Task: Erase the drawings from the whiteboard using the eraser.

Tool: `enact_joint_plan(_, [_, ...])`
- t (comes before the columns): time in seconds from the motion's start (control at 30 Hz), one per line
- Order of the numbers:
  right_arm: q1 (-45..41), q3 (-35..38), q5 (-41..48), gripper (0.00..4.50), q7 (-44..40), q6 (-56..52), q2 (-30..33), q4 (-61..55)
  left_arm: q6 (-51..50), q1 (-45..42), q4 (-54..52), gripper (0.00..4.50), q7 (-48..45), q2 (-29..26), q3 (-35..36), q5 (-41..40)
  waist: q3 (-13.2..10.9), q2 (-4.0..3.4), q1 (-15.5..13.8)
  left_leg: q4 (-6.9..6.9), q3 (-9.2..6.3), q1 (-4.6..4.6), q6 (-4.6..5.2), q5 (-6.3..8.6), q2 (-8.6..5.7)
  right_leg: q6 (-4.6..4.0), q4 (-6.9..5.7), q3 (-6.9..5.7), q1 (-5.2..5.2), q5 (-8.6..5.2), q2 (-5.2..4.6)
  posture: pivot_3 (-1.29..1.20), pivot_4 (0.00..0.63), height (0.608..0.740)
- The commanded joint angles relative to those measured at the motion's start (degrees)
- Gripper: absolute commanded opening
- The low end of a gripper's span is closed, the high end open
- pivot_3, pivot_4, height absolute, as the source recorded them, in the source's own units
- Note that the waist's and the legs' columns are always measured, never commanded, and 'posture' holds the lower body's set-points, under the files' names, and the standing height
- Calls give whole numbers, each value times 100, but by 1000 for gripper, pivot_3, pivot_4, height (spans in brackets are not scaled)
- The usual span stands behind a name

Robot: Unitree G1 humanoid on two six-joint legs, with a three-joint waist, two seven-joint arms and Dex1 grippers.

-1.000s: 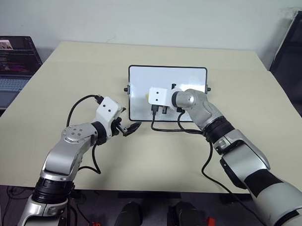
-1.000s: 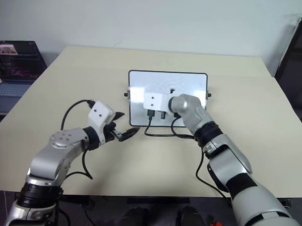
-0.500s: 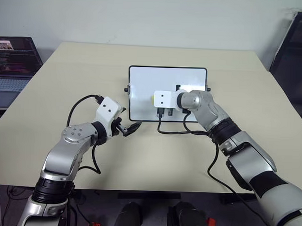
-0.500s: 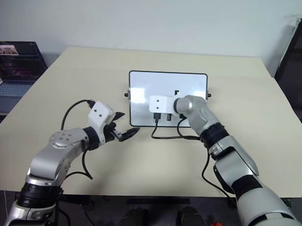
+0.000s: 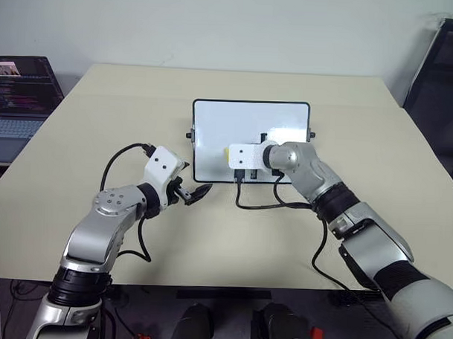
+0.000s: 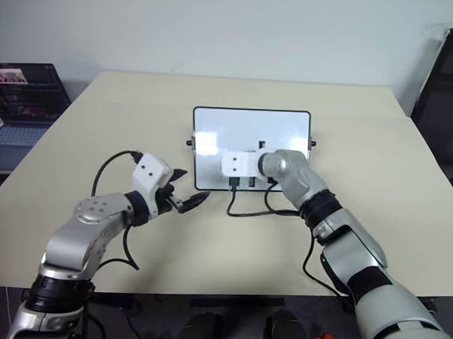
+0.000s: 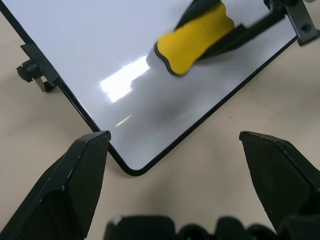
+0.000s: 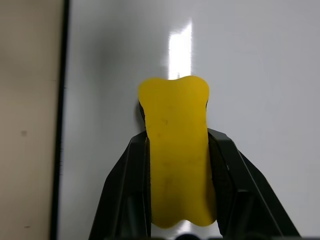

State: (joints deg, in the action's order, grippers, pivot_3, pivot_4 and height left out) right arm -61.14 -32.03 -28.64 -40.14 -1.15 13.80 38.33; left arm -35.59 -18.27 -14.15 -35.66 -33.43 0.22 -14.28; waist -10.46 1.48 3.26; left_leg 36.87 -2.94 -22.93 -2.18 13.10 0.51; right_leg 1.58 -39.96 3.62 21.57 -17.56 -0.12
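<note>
The whiteboard (image 5: 213, 128) lies flat in the middle of the table, glossy white with a thin black frame. My right gripper (image 8: 177, 137) is shut on the yellow eraser (image 8: 175, 150) and holds it against the board near its front edge. The eraser (image 7: 195, 37) also shows in the left wrist view, on the white surface (image 7: 100, 50). My left gripper (image 5: 198, 191) hovers open just off the board's near-left corner, its fingers (image 7: 75, 185) spread wide with nothing between them. The drawings are hidden; my right hand covers the board's middle.
A laptop (image 5: 21, 95) stands off the table's left edge. A dark frame (image 5: 438, 65) stands at the far right. A black cable (image 5: 262, 204) from my right wrist loops on the table in front of the board.
My right gripper has slid the eraser a little to the right and down toward the board's near edge. The left arm has stayed still.
</note>
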Motion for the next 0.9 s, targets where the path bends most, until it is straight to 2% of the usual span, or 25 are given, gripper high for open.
enact_joint_plan(0.03, [24,8,-119,1146,41,-52,10,-194,75,-42,-223,4500,18,40,-23,-13,0,0,-1,1,0,1,0,0,0,0,-1,-1,0,0,0,0,150,740])
enact_joint_plan(0.27, [-75,217,-75,1144,829,54,-233,-55,18,-128,-221,4500,8,54,-49,-15,0,0,-1,-2,1,-3,0,0,0,0,0,2,5,0,0,0,150,740])
enact_joint_plan(0.63, [-8,48,-98,1144,748,36,-454,23,-62,-218,-119,4500,68,53,-42,1,-1,0,0,-8,2,-8,0,0,0,0,4,2,11,0,0,0,150,740])
enact_joint_plan(0.9, [351,206,-126,1144,480,-152,270,-453,-175,-305,98,4500,179,-51,-66,176,-1,0,-27,-6,-1,-9,0,0,-2,0,7,2,6,-1,-1,0,150,740])
